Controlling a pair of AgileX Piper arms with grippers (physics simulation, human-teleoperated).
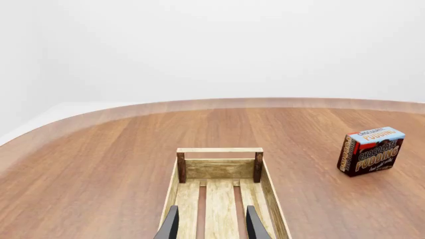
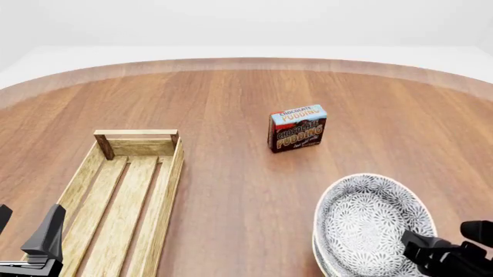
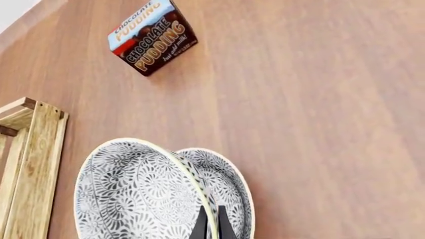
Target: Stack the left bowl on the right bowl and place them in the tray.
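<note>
1. Two patterned bowls are seen, one held tilted above the other and not yet nested in it, with the upper rim raised on one side. In the right wrist view the bowls lie directly ahead of the fingers, and the upper bowl's rim passes between them.

2. The right gripper is closed thin on that rim: its two dark fingertips stand almost together with the rim's edge pinched between. The lower bowl is not caught in the same pinch.

3. The bowls are judged to be glazed ceramic: stiff, smooth, fairly heavy for a rim pinch, and breakable if dropped. The glaze is likely slippery, so a deep hold across the rim's wall is preferable to a hold on its very lip. A bowl held by one edge is expected to swing and hang low on the far side.

4. The tray lies well apart from the right gripper, across the table on the left arm's side, and nothing is seen in it.

5. The left gripper is held open just above the tray's slatted floor, its fingers spread about one slat apart, with nothing between them; the raised end rail stands ahead of it.

6. The pudding box stands upright beyond both grippers, apart from the bowls and the tray.
</note>
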